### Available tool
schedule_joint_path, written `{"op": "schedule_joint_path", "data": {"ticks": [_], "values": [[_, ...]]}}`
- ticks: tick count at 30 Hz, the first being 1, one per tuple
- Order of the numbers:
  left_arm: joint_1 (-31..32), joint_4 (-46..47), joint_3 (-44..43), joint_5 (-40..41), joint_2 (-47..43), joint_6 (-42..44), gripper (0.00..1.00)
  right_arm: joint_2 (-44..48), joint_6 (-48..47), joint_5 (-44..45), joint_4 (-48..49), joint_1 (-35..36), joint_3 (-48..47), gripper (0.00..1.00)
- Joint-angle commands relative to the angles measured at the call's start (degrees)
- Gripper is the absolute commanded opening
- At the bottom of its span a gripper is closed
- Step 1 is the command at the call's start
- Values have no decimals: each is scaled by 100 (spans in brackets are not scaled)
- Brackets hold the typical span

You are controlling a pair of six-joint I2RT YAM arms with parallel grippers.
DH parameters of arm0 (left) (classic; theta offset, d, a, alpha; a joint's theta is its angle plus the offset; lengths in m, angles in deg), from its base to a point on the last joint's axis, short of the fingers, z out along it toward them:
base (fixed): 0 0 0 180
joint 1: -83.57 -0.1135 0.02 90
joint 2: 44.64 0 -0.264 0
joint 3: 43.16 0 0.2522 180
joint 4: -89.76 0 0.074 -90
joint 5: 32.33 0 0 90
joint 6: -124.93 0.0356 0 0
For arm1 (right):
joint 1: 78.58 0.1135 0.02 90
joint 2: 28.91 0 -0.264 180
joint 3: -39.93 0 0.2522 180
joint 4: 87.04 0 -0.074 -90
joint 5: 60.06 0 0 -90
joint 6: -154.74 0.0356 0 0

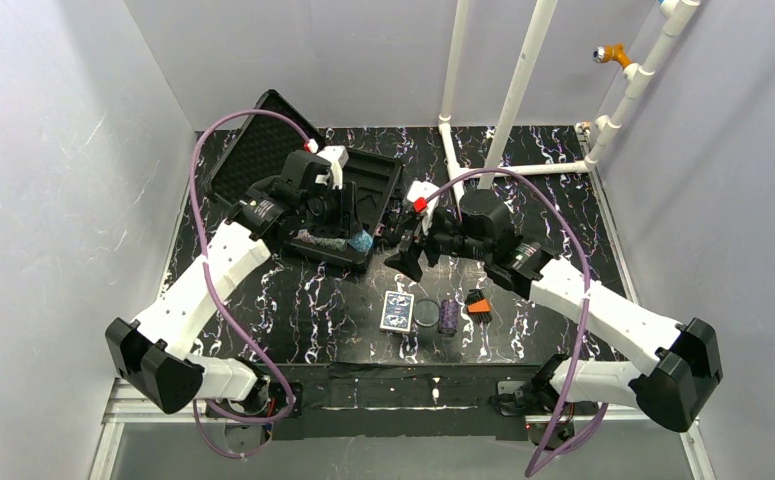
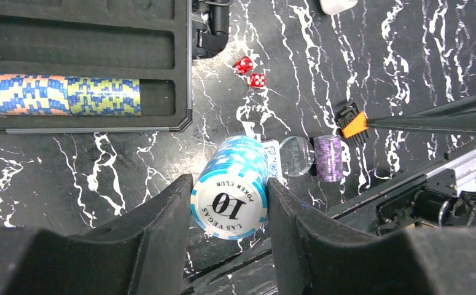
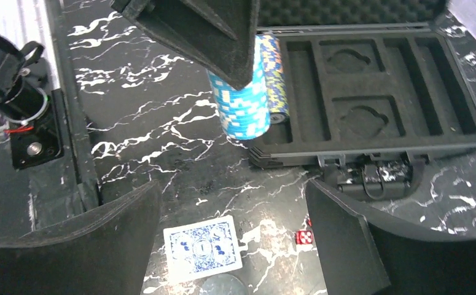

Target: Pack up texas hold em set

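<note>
The black table [image 1: 313,300] with white streaks has an open black case [image 1: 248,150] at the back left. The left gripper [image 2: 228,184] squeezes a teal chip roll [image 2: 238,160] above the table, just beside the case. The right gripper [image 3: 232,184] hangs wide open, holding nothing. Another chip roll [image 2: 60,94] lies in the case. The blue card deck [image 1: 397,312], round disc [image 1: 427,313], purple roll [image 1: 448,316] and red dice [image 2: 250,72] lie on the table.

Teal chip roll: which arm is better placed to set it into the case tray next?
Left. The left end effector holds the teal chip roll near the case tray. The right end effector is open and empty, hovering near the card deck.
</note>
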State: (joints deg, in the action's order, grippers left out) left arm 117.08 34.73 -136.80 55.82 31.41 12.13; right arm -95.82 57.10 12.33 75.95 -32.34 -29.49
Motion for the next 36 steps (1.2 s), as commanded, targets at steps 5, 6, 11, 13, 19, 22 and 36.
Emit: {"op": "schedule_joint_path", "data": {"ticks": [5, 6, 11, 13, 19, 22, 36], "values": [[-56, 123, 114, -512, -595, -236, 0, -381, -313, -1078, 1222, -5, -259, 88], [-56, 140, 127, -532, -616, -253, 0, -454, -301, -1120, 1282, -1, -287, 86], [-57, 214, 230, -554, -731, -362, 0, -850, -295, -1252, 1257, 40, -537, 81], [-56, 217, 248, -554, -770, -381, 0, -947, -300, -1254, 1264, 75, -613, 80], [-56, 283, 293, -580, -871, -473, 0, -1155, -267, -1245, 1313, 155, -738, 74], [-59, 319, 306, -612, -889, -513, 0, -1253, -186, -1219, 1346, 200, -800, 71], [-65, 461, 407, -645, -1040, -652, 0, -1485, -158, -1134, 1405, 302, -938, 66]]}}
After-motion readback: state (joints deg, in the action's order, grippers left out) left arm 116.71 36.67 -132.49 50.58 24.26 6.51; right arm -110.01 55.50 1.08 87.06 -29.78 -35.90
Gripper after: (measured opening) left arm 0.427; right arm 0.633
